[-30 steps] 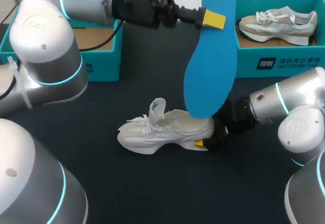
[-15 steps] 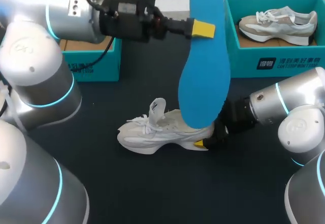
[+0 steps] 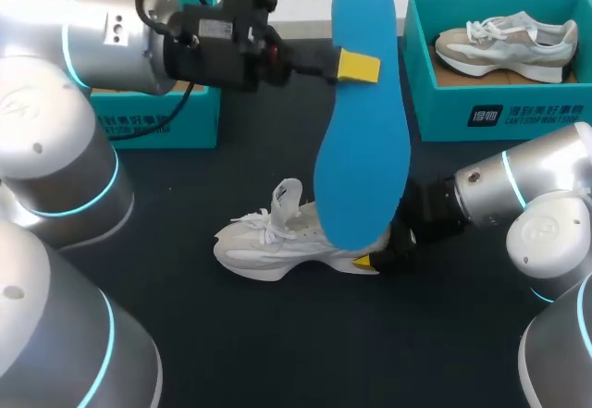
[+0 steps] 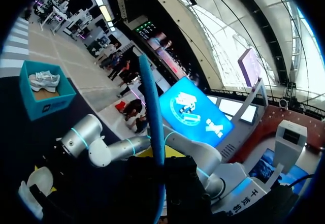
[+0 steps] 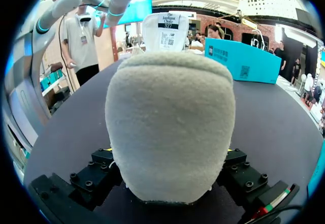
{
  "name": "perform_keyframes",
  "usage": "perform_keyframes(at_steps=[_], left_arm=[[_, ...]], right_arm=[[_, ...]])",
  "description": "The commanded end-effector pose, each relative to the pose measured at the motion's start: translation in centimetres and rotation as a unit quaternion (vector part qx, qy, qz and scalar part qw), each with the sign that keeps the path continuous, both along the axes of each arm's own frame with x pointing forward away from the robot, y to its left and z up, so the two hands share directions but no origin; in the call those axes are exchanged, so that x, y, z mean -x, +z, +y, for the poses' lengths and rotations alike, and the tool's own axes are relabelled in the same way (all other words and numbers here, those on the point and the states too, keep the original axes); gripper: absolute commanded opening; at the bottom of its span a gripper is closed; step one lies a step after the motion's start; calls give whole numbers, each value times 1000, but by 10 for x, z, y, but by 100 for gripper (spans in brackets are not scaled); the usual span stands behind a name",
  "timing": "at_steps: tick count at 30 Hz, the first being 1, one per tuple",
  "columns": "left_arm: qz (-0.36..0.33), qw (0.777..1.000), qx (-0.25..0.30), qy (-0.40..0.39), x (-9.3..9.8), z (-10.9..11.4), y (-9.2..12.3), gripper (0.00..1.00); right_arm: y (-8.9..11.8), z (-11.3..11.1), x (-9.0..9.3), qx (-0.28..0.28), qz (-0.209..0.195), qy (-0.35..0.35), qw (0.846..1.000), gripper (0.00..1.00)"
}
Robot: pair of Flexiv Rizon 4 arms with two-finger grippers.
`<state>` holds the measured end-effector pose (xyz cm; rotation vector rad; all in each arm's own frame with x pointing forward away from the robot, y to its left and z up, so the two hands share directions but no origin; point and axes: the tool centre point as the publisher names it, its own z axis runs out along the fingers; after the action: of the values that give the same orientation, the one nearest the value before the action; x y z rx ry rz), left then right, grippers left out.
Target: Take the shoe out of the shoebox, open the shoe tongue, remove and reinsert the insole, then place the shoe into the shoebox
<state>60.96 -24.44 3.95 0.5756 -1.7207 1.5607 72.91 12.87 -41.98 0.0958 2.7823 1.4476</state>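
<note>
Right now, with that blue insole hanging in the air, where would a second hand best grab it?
Pinch the blue insole across its thin flat faces, mid-length on the free long edge, coming from the side opposite the left gripper. It hangs upright; that gripper holds its upper part, and its lower end hangs well above the white shoe.

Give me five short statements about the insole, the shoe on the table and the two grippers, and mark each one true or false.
1. The left gripper holds the blue insole up in the air. True.
2. The insole lies flat inside the white shoe. False: it hangs upright over the shoe.
3. The right gripper grips the white shoe at its heel. True.
4. The white shoe sits in the right shoebox. False: it stands on the table; that box holds the other shoe.
5. The white shoe's tongue stands pulled up. True.
</note>
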Motion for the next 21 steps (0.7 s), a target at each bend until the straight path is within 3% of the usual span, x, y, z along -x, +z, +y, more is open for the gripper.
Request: perform_keyframes(at_steps=[1, 21], left_arm=[[-4, 1000, -6, 6, 3, 5, 1, 0], [-1, 1000, -11, 6, 14, 3, 18, 0]], right_arm=[[1, 1, 1, 2, 0, -1, 1000, 0], [1, 1, 1, 2, 0, -1, 1000, 0]])
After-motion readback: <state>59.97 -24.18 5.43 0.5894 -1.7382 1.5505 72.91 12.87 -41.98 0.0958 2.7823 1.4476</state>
